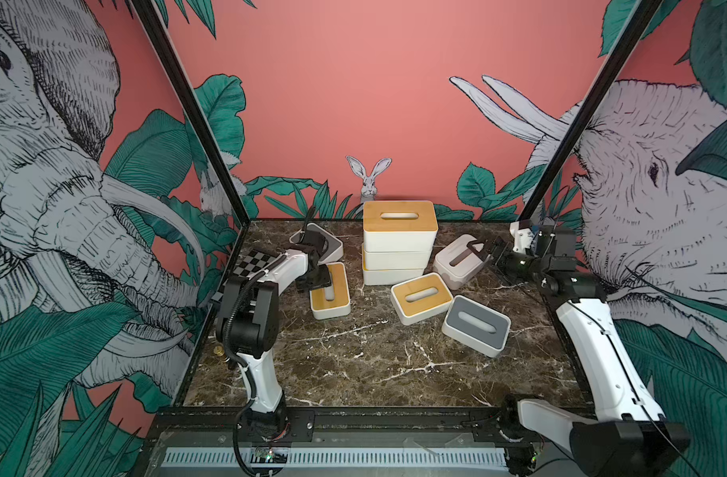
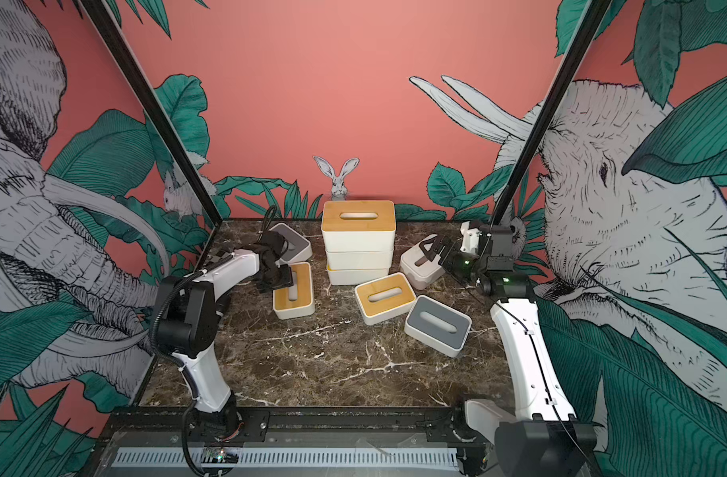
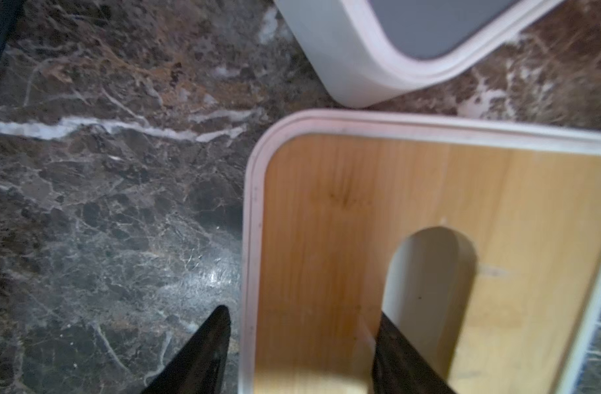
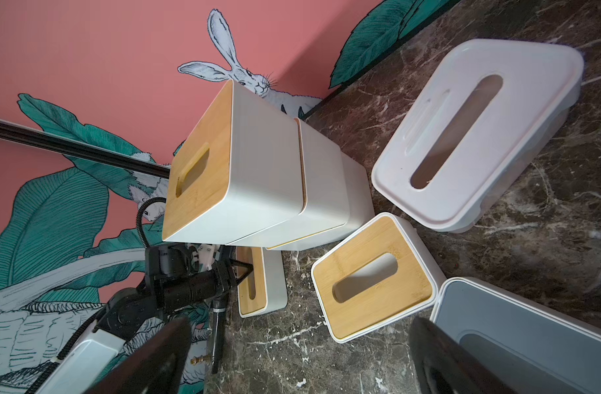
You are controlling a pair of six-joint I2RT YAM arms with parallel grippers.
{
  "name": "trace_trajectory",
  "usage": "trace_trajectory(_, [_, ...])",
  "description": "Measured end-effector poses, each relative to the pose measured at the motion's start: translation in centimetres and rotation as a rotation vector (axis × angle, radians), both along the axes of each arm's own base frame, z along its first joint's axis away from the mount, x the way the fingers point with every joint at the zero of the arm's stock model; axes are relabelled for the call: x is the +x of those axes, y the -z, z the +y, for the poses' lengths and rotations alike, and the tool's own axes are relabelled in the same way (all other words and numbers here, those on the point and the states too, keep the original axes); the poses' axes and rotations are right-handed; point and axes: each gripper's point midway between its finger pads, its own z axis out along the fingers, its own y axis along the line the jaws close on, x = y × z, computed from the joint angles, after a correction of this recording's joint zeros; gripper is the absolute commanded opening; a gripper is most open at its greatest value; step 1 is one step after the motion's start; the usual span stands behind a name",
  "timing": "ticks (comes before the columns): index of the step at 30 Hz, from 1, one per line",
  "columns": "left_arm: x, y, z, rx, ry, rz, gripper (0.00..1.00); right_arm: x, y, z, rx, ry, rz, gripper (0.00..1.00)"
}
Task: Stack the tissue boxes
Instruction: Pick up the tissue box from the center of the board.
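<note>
Three tissue boxes form a stack [image 1: 398, 247] at the back middle, with a bamboo lid on top. My left gripper [image 1: 317, 281] [image 3: 302, 314] hangs over a bamboo-lidded box [image 1: 332, 299] [image 3: 343, 211]. Its jaws are open astride the box's long wall: one finger is just outside the rim, the other in the lid slot. A grey-lidded box [image 1: 332, 243] lies tilted behind it. My right gripper [image 1: 479, 250] [image 4: 299, 358] is open and empty above a white-lidded box [image 1: 456, 262] [image 4: 476, 136]. Another bamboo box [image 1: 421, 297] and a grey box [image 1: 476, 326] lie in front.
A checkerboard panel [image 1: 256, 262] leans at the left wall beside my left arm. A small brass fitting [image 1: 218, 352] sits at the left table edge. Patterned walls close the back and both sides, and a black rail [image 1: 353, 417] runs along the front.
</note>
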Motion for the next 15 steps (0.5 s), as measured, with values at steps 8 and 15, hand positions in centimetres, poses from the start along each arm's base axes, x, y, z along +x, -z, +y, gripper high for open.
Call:
trace_trajectory(8, [-2.6, 1.4, 0.5, -0.011, -0.073, 0.026, 0.53, 0.0, 0.2, 0.3, 0.006, -0.007, 0.000, 0.99])
trace_trajectory(15, [-5.1, 0.8, 0.1, -0.042, -0.142, 0.041, 0.45, -0.7, 2.1, 2.2, -0.003, -0.062, 0.038, 0.99])
